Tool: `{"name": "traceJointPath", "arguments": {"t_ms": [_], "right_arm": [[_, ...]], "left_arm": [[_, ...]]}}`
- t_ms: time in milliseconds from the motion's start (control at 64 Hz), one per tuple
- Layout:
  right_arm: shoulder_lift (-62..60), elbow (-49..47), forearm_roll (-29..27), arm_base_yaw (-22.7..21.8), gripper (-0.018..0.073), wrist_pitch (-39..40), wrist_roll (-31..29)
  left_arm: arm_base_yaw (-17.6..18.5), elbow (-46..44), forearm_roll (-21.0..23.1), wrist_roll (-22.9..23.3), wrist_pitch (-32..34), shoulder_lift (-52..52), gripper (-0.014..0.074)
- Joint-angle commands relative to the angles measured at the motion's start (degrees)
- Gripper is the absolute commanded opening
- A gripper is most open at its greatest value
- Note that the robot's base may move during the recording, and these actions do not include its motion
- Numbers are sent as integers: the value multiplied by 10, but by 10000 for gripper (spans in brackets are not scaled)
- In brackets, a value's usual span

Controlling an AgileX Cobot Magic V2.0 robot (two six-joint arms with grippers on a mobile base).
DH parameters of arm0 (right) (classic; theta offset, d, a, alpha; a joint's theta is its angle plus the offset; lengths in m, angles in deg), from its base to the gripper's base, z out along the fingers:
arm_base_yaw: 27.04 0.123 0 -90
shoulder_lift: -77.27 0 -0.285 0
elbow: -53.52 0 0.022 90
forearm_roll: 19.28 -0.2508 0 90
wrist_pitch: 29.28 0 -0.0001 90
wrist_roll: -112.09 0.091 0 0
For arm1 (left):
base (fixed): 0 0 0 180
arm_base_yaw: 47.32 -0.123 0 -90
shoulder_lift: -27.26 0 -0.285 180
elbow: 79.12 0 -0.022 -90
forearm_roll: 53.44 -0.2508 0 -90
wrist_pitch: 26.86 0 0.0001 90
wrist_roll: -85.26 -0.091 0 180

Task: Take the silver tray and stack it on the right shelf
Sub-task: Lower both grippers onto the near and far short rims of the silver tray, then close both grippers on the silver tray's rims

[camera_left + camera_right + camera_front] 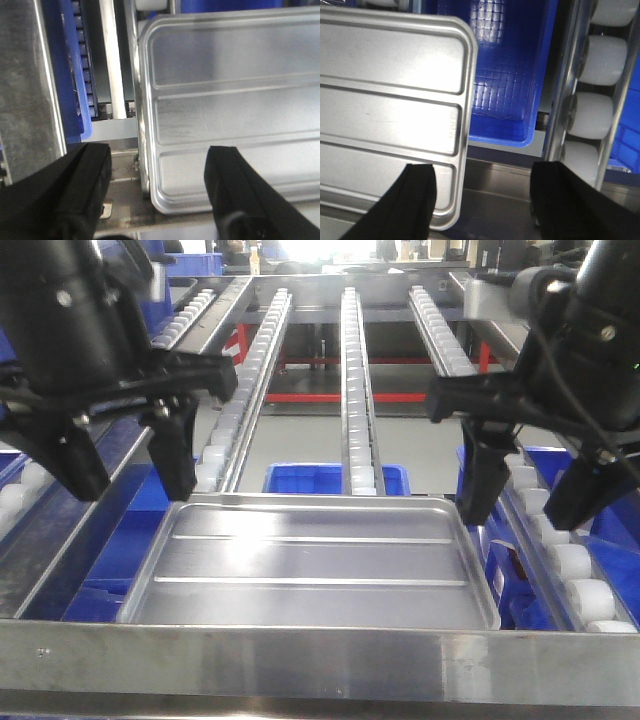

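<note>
The silver tray (310, 565) lies flat on the middle roller rails (358, 390), its near edge against the plain front bar (320, 660). My left gripper (125, 465) is open and empty above the tray's left rim. In the left wrist view the left gripper (157, 195) has one finger outside the rim and one over the tray floor (230, 100). My right gripper (530, 490) is open and empty above the tray's right rim. In the right wrist view the right gripper (485, 205) straddles the near corner of the tray (385, 100) the same way.
Blue plastic bins (335, 478) sit below the rails; one shows in the right wrist view (505, 75). White rollers (597, 60) run along the right rail beside the right gripper. A steel side rail (112, 60) and a blue bin edge (75, 75) lie left of the tray.
</note>
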Motion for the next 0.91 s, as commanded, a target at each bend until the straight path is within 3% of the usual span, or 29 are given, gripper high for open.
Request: {"name": "traceJointPath", "arguments": {"t_ms": [0, 890], "right_arm": [[-9, -18, 6, 1, 508, 28, 0], [59, -17, 5, 1, 508, 88, 0]], "left_arm": [[3, -17, -6, 11, 31, 7, 316], [0, -17, -25, 11, 60, -65, 316]]}}
